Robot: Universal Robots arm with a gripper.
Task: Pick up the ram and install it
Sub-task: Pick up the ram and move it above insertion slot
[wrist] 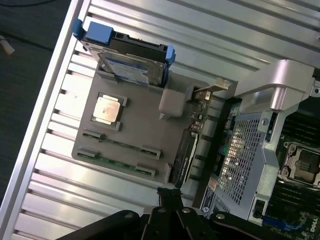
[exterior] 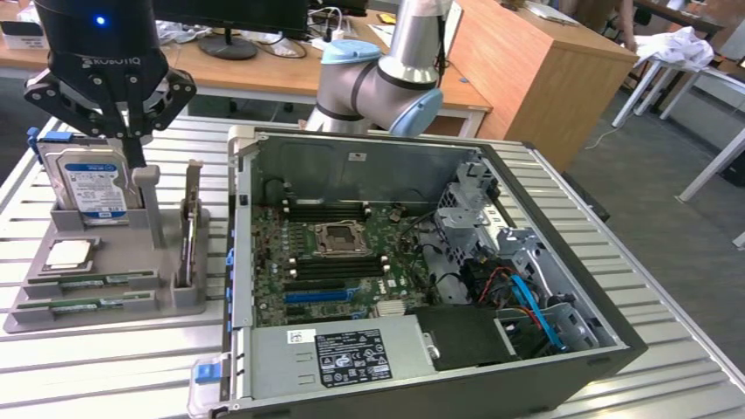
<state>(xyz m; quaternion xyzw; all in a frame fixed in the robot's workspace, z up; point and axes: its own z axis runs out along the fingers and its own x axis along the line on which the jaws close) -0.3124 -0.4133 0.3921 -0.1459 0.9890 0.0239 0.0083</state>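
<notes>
While closed end effector hovers, ram apart

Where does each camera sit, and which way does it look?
Exterior view: off the arm, above the table, looking down on the open case and the holder; the arm and the shut end effector show.
Wrist view: on the wrist, looking down on the holder; the end effector shows.
Shared: holder, drive, ram sticks, case.
</notes>
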